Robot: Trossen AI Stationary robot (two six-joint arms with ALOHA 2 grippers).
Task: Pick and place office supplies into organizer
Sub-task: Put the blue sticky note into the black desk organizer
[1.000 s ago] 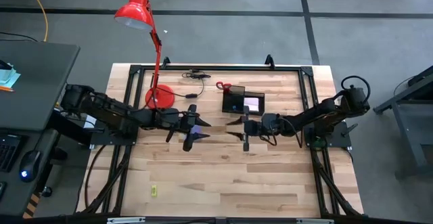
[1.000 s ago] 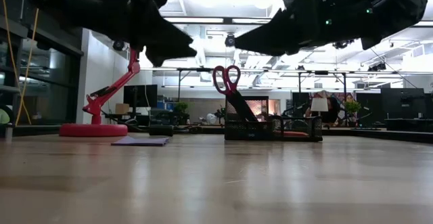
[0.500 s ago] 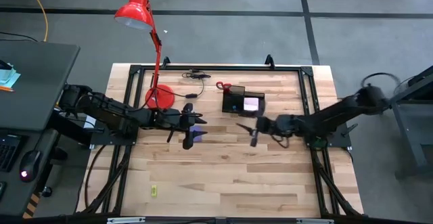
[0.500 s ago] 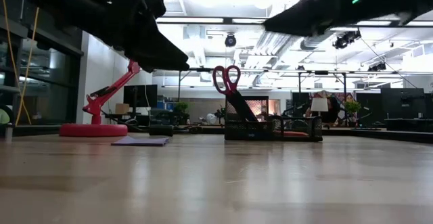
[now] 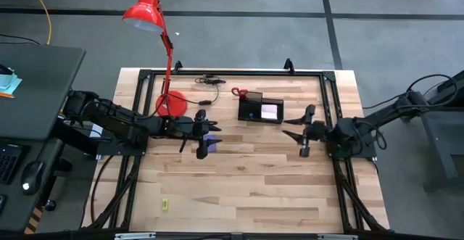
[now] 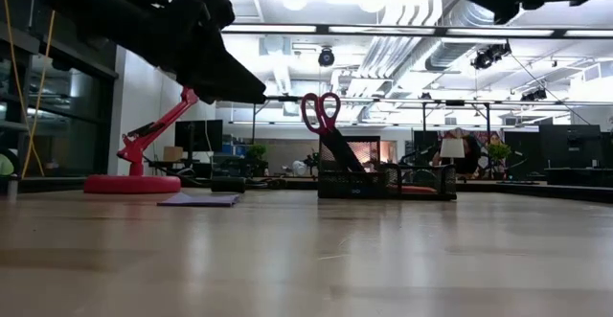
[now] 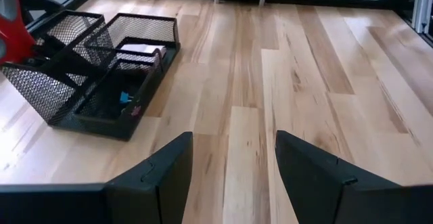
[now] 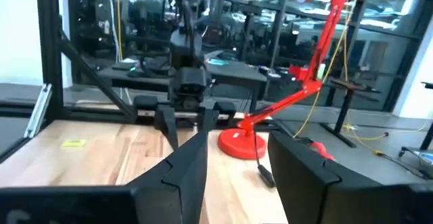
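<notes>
My left gripper (image 5: 204, 140) hovered empty, fingers apart, above purple note pad (image 5: 212, 140), arm outstretched, organizer (image 5: 260, 109) well beyond it, right gripper (image 5: 302, 135) likewise parted.

organizer (image 5: 260, 110) set at table (image 5: 239, 189) back | scissors (image 5: 239, 92) stood in it | lamp (image 5: 171, 104) placed left | note pad (image 5: 210, 140) laid between

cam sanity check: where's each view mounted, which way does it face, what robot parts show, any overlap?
High: overhead, straight down on the table; both arms, left hand, right hand.
Low: tabletop height, level toward the organizer and scissors; arms overhead.
Left wrist: past its own open fingers at the organizer.
Right wrist: past its own fingers toward the left arm and red lamp.
Shared: high, low and left wrist all show the organizer.
</notes>
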